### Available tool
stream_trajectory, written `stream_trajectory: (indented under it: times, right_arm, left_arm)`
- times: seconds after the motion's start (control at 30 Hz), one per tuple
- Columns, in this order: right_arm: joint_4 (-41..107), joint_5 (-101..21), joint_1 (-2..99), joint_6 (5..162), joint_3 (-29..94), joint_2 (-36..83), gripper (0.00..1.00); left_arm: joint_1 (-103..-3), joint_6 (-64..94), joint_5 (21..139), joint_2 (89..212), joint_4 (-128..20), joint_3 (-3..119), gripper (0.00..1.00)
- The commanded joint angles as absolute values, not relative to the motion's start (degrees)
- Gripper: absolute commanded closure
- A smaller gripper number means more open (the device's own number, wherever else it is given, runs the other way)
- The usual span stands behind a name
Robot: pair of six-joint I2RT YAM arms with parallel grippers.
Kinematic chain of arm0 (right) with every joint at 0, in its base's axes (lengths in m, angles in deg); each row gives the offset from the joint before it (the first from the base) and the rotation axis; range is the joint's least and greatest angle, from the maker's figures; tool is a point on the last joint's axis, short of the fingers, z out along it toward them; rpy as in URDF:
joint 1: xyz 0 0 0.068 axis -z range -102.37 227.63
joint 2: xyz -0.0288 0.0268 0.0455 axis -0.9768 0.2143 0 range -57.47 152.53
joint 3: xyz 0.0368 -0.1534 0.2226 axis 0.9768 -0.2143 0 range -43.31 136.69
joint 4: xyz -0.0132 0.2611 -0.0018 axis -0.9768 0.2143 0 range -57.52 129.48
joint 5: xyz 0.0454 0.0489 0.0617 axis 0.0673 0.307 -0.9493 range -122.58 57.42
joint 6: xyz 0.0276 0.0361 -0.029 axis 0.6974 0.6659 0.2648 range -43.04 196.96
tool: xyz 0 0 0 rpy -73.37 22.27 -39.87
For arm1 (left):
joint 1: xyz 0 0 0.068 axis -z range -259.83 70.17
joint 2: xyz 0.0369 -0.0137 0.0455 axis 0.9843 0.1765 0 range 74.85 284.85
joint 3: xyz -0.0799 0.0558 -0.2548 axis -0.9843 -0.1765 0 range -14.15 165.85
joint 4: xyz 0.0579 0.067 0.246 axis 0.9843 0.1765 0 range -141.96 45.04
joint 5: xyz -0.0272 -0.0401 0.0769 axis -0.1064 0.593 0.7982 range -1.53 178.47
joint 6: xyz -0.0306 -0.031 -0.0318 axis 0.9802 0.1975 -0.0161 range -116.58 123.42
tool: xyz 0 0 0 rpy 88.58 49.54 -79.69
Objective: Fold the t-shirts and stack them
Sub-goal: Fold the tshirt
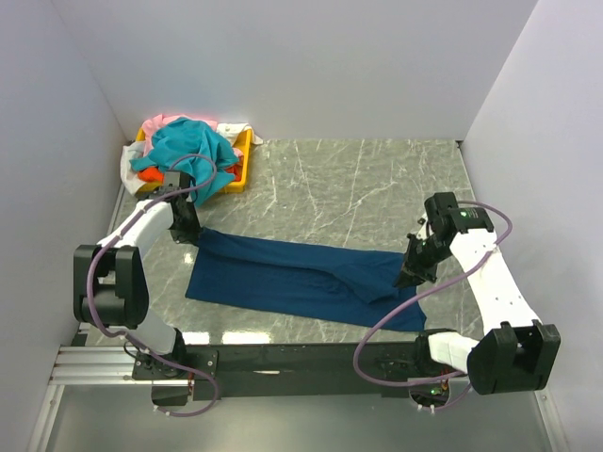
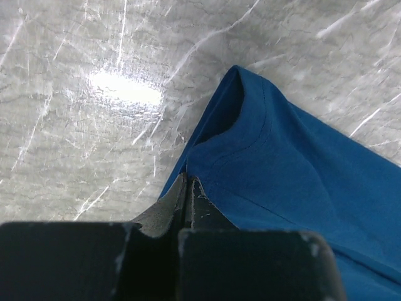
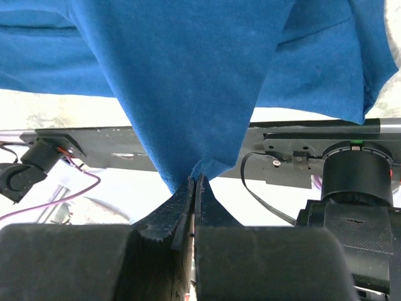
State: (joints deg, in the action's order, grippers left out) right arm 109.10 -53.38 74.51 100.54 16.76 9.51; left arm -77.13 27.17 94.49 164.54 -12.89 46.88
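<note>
The navy t-shirt (image 1: pixel 283 278) lies across the desk (image 1: pixel 358 179), pinched at its far-left corner by the left tool (image 1: pixel 186 229) and at its right end by the right tool (image 1: pixel 410 275). Both ends are best moved together, taut, for a square fold.

We find the large navy blue cotton t-shirt (image 1: pixel 292 278) spread crosswise over the near half of the grey marbled surface (image 1: pixel 358 184), just behind the black base rail (image 1: pixel 283 358) that carries both arms. The left gripper (image 1: pixel 188 229) pinches its far left corner, and the right gripper (image 1: pixel 412 275) pinches cloth at its right end. The shallow yellow plastic tray (image 1: pixel 243 162) sits in the far left corner, apart from the spread shirt. In it we see a heaped teal cotton t-shirt (image 1: pixel 188 149) on top, an orange t-shirt (image 1: pixel 151 175) at its near left, a pink t-shirt (image 1: pixel 170 121) behind it, and a white t-shirt (image 1: pixel 237 126) behind and to the right.
</note>
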Motion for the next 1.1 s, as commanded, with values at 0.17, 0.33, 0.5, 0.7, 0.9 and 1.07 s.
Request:
stream_trajectory:
  times: [0.17, 0.33, 0.5, 0.7, 0.9, 1.07]
  right_arm:
    - [106.3, -48.4, 74.0, 102.8, 13.6, 8.1, 1.00]
    - [103.0, -40.8, 72.9, 106.0, 12.1, 10.1, 0.69]
    - [104.1, -30.2, 65.9, 108.5, 20.0, 10.5, 0.55]
    - [92.8, -41.4, 57.0, 106.1, 19.8, 9.3, 0.59]
    - [84.2, -49.2, 49.6, 103.2, 13.5, 14.1, 0.61]
    - [82.2, -50.9, 43.3, 99.6, 14.3, 21.4, 0.61]
  left_arm:
    - [-77.5, 29.2, 96.7, 162.9, -12.4, 47.2, 0.91]
    - [-77.5, 29.8, 96.0, 163.5, -12.4, 49.2, 0.41]
    - [-76.5, 30.2, 96.6, 163.0, -12.4, 52.6, 0.33]
    - [-74.4, 31.8, 93.6, 162.7, -14.7, 53.4, 0.32]
    - [-73.3, 33.9, 88.9, 162.7, -17.0, 52.3, 0.31]
    - [-71.0, 34.9, 87.2, 163.4, -19.0, 52.3, 0.31]
